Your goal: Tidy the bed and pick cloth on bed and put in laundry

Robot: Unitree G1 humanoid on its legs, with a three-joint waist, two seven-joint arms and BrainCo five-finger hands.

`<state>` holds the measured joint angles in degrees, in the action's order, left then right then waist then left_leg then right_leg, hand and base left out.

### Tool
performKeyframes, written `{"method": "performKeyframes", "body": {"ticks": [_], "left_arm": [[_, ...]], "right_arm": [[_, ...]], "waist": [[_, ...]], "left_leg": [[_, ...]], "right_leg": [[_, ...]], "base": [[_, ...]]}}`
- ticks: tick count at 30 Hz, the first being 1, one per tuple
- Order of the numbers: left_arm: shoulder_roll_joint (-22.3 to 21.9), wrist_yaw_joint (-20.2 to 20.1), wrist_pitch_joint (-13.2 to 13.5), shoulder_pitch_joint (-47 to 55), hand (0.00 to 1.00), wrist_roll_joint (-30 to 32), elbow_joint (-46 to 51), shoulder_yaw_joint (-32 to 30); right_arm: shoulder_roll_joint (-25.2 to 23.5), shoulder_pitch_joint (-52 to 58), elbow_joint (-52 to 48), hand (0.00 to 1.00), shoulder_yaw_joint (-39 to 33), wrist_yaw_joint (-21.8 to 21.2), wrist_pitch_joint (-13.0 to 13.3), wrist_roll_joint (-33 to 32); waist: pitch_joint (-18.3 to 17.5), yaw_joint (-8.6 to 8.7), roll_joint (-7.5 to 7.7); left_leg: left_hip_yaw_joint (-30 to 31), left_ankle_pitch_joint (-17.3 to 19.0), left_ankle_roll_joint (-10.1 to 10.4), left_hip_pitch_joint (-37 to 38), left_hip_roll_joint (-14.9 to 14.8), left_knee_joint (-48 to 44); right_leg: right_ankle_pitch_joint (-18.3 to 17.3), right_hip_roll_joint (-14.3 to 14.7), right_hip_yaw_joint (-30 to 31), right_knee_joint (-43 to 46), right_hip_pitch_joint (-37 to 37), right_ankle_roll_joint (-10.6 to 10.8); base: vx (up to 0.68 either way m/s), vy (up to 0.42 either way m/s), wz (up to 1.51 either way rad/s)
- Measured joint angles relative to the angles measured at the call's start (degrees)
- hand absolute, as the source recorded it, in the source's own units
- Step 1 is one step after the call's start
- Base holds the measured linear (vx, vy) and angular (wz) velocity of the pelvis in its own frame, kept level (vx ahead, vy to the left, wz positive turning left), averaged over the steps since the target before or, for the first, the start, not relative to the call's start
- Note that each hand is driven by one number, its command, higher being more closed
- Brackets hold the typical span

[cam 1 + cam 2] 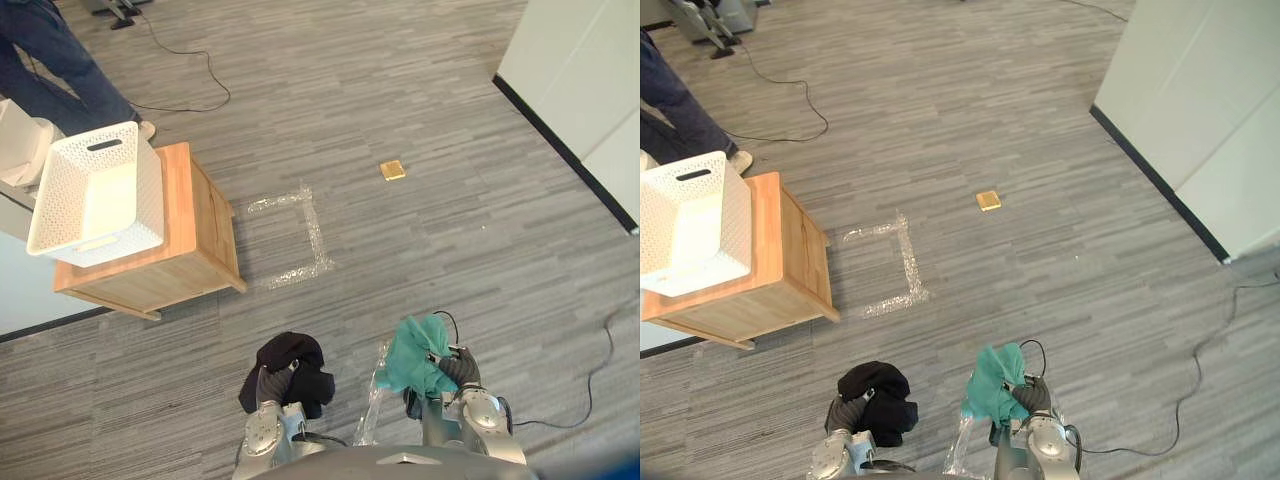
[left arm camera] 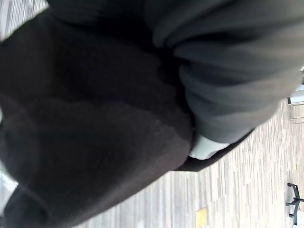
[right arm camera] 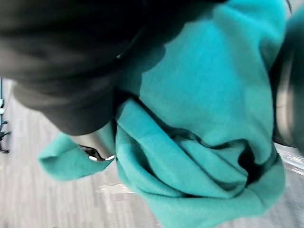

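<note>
My left hand is shut on a bunched black cloth, held low in front of me over the grey floor; the left wrist view shows the black cloth wrapped against the hand. My right hand is shut on a teal cloth, which hangs in folds beside it; the teal cloth also shows in the right wrist view. A white perforated laundry basket stands on a wooden cabinet to the far left, well apart from both hands.
A person's legs stand behind the basket at the upper left. A small tan block lies on the floor ahead, with clear tape marks nearer. A white wall with dark skirting runs along the right.
</note>
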<state>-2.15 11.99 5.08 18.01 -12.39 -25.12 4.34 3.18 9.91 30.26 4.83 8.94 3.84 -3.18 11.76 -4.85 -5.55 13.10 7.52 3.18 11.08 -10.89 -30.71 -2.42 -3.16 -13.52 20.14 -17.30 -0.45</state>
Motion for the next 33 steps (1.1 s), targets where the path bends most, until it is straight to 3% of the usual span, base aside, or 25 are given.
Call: {"method": "performKeyframes", "body": {"ticks": [1,3,5,7,10,12,13,14,15,16,17,18,19,20,22,24,25,26,27,28,30,32,33], "left_arm": [[0.0,-0.5,0.0,0.0,1.0,-0.2,0.0,0.0],[0.0,-0.8,0.0,-0.4,1.0,-0.4,0.2,0.2],[0.0,-1.1,0.0,-0.5,1.0,-0.5,1.0,0.2],[0.0,-1.3,0.0,-0.6,1.0,-0.6,2.6,0.2],[0.1,-2.0,0.0,-0.6,1.0,-0.6,3.6,0.2],[-0.1,-2.1,0.0,-0.6,1.0,-0.5,3.6,0.2],[-0.4,-2.2,-0.1,-1.2,1.0,-0.5,3.4,0.2],[-0.4,-2.1,-0.1,-1.2,1.0,-0.4,3.6,-0.1],[-0.3,-2.1,-0.2,-1.4,1.0,-0.3,4.1,-0.5],[-0.2,-2.1,-0.2,-1.3,1.0,-0.3,5.0,-1.0],[-0.8,-2.1,-0.3,-1.2,1.0,-0.3,5.5,-0.9],[-0.3,-2.1,-0.6,-1.5,1.0,-0.2,5.4,-0.5],[-0.2,-2.0,-0.8,-1.7,1.0,-0.1,5.5,-0.8],[-0.6,-1.7,-1.0,-1.6,1.0,0.1,5.8,-1.9],[-0.8,-1.6,-1.2,-1.1,1.0,0.2,5.8,-2.3],[-0.4,-1.5,-1.5,-0.5,1.0,0.7,5.9,-2.3],[0.1,-1.5,-1.6,-0.3,1.0,0.8,6.0,-2.2],[0.6,-1.5,-1.8,-0.2,1.0,1.0,6.2,-2.0],[1.6,-1.4,-2.1,-0.1,1.0,1.9,6.3,-1.7],[2.6,-1.2,-2.1,0.2,1.0,2.4,6.3,-1.6],[3.3,-0.4,-2.1,0.3,1.0,2.5,6.5,-1.8],[3.2,-0.4,-2.1,0.3,1.0,2.8,6.6,-1.6],[3.1,-0.4,-2.1,0.3,1.0,3.0,6.6,-1.4]], "right_arm": [[-0.1,0.0,0.0,1.0,0.9,-0.1,0.0,0.0],[-0.3,-0.4,-0.2,1.0,1.5,0.0,0.2,-0.4],[-0.4,-1.3,-0.1,1.0,1.9,0.2,0.2,-0.7],[-0.4,-2.5,-0.1,1.0,2.0,0.2,0.2,-0.7],[-0.4,-2.5,0.2,1.0,2.4,0.2,0.1,-0.7],[-0.2,-2.1,0.2,1.0,2.3,0.2,0.1,-0.6],[-0.2,-2.3,1.2,1.0,2.3,0.3,-0.3,-0.5],[-0.5,-2.1,1.0,1.0,2.3,0.3,-0.4,-0.5],[-0.8,-1.3,0.0,1.0,2.6,0.3,-0.4,-0.4],[-0.9,-1.9,0.1,1.0,2.5,0.3,-0.4,-0.4],[-1.2,-2.3,0.2,1.0,2.6,0.4,-0.5,-0.4],[-0.4,-3.1,1.0,1.0,2.4,0.4,-0.5,0.0],[-0.5,-3.7,1.1,1.0,2.4,0.5,-0.6,0.0],[-0.4,-4.1,0.3,1.0,2.7,0.2,-0.4,0.1],[-0.7,-4.1,0.3,1.0,2.7,0.2,-0.4,0.1],[-1.0,-3.8,0.4,1.0,2.6,0.2,-0.4,0.1],[-1.1,-3.1,0.4,1.0,2.6,0.2,-0.4,0.2],[-1.4,-2.4,0.4,1.0,2.6,0.2,-0.4,0.2],[-1.9,-1.5,0.3,1.0,2.5,0.2,-0.4,0.3],[-2.4,-0.6,0.2,1.0,2.5,0.3,-0.4,0.3],[-2.8,-0.2,-0.1,1.0,2.6,0.2,-0.4,0.3],[-3.0,0.2,-1.4,1.0,2.6,0.3,-0.4,0.3],[-3.0,0.3,-1.9,1.0,2.5,0.3,-0.4,0.3]], "waist": [[0.1,-0.23,0.08],[0.8,-1.24,-0.13],[1.9,-2.4,0.89],[2.3,-2.59,1.09],[2.8,-2.6,1.5],[2.9,-2.22,1.56],[3.4,-2.6,2.76],[3.3,-2.58,3.95],[3.3,-2.4,4.75],[3.7,-2.81,4.94],[4.0,-2.68,5.47],[3.3,-3.2,4.21],[3.2,-3.18,4.99],[3.0,-4.22,5.33],[2.8,-4.25,5.53],[2.5,-3.99,5.77],[2.0,-3.65,6.31],[1.7,-2.72,7.09],[1.2,-1.1,7.94],[1.1,-0.48,7.53],[1.0,0.65,7.39],[1.1,1.48,6.92],[1.2,1.64,6.57]], "left_leg": [[-1.4,-8.7,0.9,-4.9,-1.0,-9.2],[-7.2,-4.5,-0.3,-12.0,-4.2,-24.4],[-13.9,2.5,0.3,-19.0,-3.7,-32.0],[-16.5,6.0,0.6,-24.0,-1.9,-29.6],[-22.8,9.1,-0.1,-28.0,-0.3,-14.5],[-28.6,6.2,-0.8,-27.8,0.9,0.8],[-32.2,3.7,-5.6,-25.1,2.8,4.9],[-32.9,2.6,-5.7,-24.2,4.4,6.7],[-36.6,1.7,-6.1,-26.9,3.5,-0.8],[-38.1,3.6,-6.0,-29.0,2.6,-4.7],[-38.1,4.3,-5.7,-29.2,2.8,-2.6],[-38.5,1.5,-10.2,-27.7,3.2,4.0],[-39.1,1.9,-9.9,-27.3,4.0,4.6],[-39.4,2.5,-10.4,-25.6,5.2,6.5],[-39.2,2.8,-10.3,-22.6,6.6,9.5],[-38.3,3.0,-10.1,-18.2,8.4,14.1],[-36.4,3.6,-9.4,-15.5,10.1,16.6],[-34.4,3.8,-9.8,-13.8,11.5,17.8],[-31.8,4.0,-10.4,-11.8,12.7,18.3],[-29.1,4.2,-10.4,-9.8,13.2,19.2],[-24.5,4.2,-10.5,-7.1,13.1,20.7],[-19.4,4.2,-10.4,-5.6,12.6,21.7],[-18.0,4.4,-10.0,-5.2,12.3,21.7]], "right_leg": [[-0.6,1.4,-0.9,-3.5,3.9,-0.8],[-1.3,3.6,-1.7,-8.4,9.8,-2.1],[-2.7,4.7,-1.7,-12.2,16.0,-3.5],[-3.4,4.8,-1.7,-14.4,19.3,-3.3],[-4.6,3.9,-2.2,-16.9,22.9,-1.6],[-6.2,2.5,-3.5,-16.4,24.5,0.9],[-7.5,0.5,-3.6,-15.8,25.8,2.6],[-7.6,-0.5,-3.7,-16.1,26.0,3.2],[-5.0,-1.8,-4.8,-20.3,29.5,4.1],[-4.8,-2.2,-4.7,-20.6,30.7,4.5],[-5.4,-2.7,-4.8,-20.8,31.8,4.6],[-6.4,-2.0,-4.9,-21.4,34.0,5.6],[-6.0,-2.7,-5.1,-21.4,34.1,5.8],[-3.9,-3.6,-5.2,-20.4,34.1,8.1],[-3.0,-4.9,-4.8,-15.3,33.2,8.8],[-2.3,-7.4,-4.4,-1.7,29.1,10.1],[0.3,-10.1,-3.7,10.8,24.5,12.4],[2.4,-12.1,-2.3,20.5,20.6,12.7],[1.9,-13.7,-1.6,31.6,16.6,12.0],[-0.4,-14.0,-2.1,36.6,13.7,9.5],[-4.4,-13.7,-4.4,37.0,10.0,5.6],[-7.6,-12.3,-5.0,30.6,5.2,3.6],[-8.2,-11.8,-4.8,27.3,4.2,3.6]], "base": [[0.51,-0.253,0.34],[0.46,-0.207,0.09],[0.39,-0.142,-0.04],[0.34,-0.047,0.05],[0.34,0.085,0.11],[0.41,0.195,0.33],[0.4,0.185,0.31],[0.48,0.227,0.73],[0.36,0.179,0.7],[0.33,0.193,0.67],[0.28,0.181,0.34],[0.29,0.167,0.33],[0.35,0.183,0.26],[0.29,0.149,0.09],[0.28,0.18,0.09],[0.26,0.188,0.24],[0.3,0.186,0.55],[0.38,0.178,1.11],[0.43,0.126,1.37],[0.38,0.077,1.32],[0.4,0.02,1.23],[0.34,-0.046,1.36],[0.29,-0.104,1.26]]}}
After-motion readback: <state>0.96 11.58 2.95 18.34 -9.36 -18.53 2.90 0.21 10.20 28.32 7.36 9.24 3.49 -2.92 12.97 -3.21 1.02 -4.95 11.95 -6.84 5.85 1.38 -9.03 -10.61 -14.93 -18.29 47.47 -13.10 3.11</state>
